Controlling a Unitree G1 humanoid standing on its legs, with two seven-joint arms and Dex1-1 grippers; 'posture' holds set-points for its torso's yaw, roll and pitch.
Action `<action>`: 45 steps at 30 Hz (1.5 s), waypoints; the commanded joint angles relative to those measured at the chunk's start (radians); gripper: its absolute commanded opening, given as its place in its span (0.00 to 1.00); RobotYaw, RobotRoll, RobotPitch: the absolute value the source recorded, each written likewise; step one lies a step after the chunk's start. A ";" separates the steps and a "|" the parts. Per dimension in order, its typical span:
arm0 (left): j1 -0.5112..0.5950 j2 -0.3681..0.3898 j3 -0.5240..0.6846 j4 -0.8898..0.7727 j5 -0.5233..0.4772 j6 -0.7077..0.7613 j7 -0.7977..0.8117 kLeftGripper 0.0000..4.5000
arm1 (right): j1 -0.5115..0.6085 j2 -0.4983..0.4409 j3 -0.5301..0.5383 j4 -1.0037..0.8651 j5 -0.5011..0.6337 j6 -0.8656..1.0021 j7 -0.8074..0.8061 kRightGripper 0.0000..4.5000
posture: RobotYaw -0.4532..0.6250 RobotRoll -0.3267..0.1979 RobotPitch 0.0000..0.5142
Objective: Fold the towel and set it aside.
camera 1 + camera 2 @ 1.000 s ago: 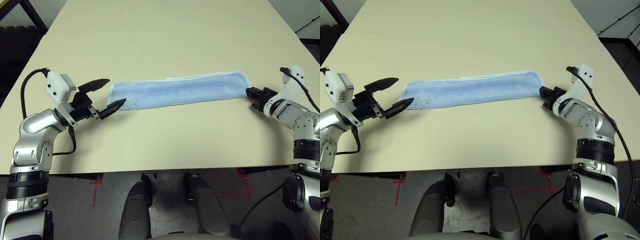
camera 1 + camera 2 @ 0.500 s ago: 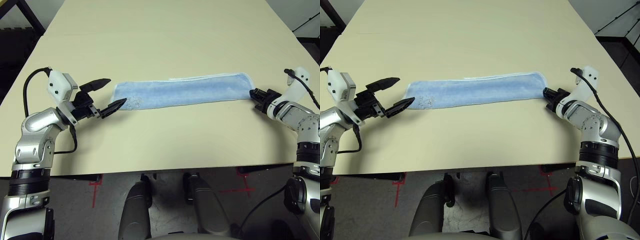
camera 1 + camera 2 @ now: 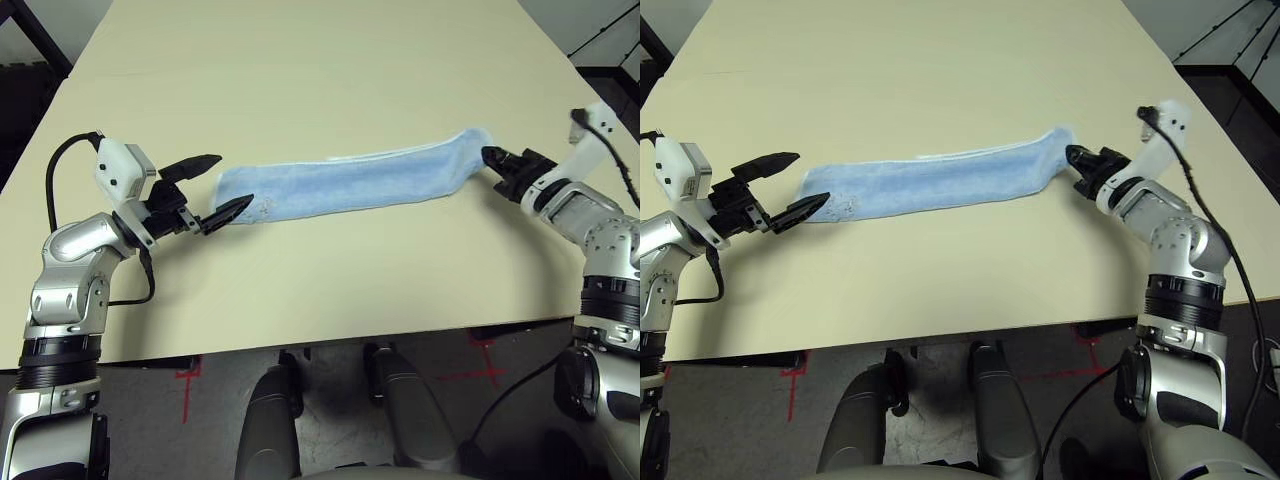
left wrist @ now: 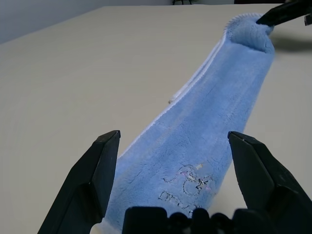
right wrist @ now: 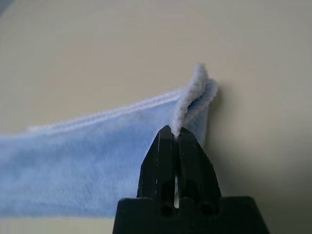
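A long, narrow, light-blue terry cloth towel with white stitched edging point(image 3: 350, 183) lies folded into a strip across the middle of the pale beige rectangular table point(image 3: 320, 70), running from about 9 o'clock toward 3 o'clock and rising slightly toward the 2 o'clock side. Most of its length rests flat on the tabletop. A small dark embroidered motif point(image 4: 192, 183) sits on the end nearest the robot's left arm.

The left gripper point(image 3: 212, 187), black and two-fingered on a silver forearm, hovers at the 9 o'clock end of the towel with its fingers spread wide. One finger point(image 3: 193, 166) points past the far corner of that end and the other point(image 3: 228, 212) reaches just to the near corner; in the left wrist view the cloth's end lies between the two spread fingers, and whether either tip touches the fabric cannot be told.

The right gripper point(image 3: 492, 158) is at the 3 o'clock end, its fingers pressed together on the towel's corner. In the right wrist view a small bunched tuft of terry cloth point(image 5: 192, 97) sticks up out of the closed fingertips point(image 5: 163, 146), and the end of the towel there is pulled up off the table, with a shadow beside it. In the left wrist view the same far end point(image 4: 248, 34) appears puckered and raised where the dark tip of the right gripper meets it
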 commanded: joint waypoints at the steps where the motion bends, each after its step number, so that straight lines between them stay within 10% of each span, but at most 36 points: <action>1: 0.007 -0.007 -0.005 0.001 0.011 -0.008 0.005 1.00 | 0.025 -0.070 0.149 -0.044 -0.152 -0.149 0.090 0.00 | 0.23 0.62 0.42; 11: 0.023 -0.025 -0.001 -0.004 0.014 -0.024 0.024 1.00 | -0.015 -0.126 0.357 -0.035 -0.414 -0.492 0.249 0.00 | 0.24 0.62 0.40; 45: 0.059 -0.019 0.014 -0.038 0.007 -0.018 0.054 1.00 | -0.041 0.130 0.457 -0.005 -0.449 -0.471 0.390 0.00 | 0.29 0.62 0.43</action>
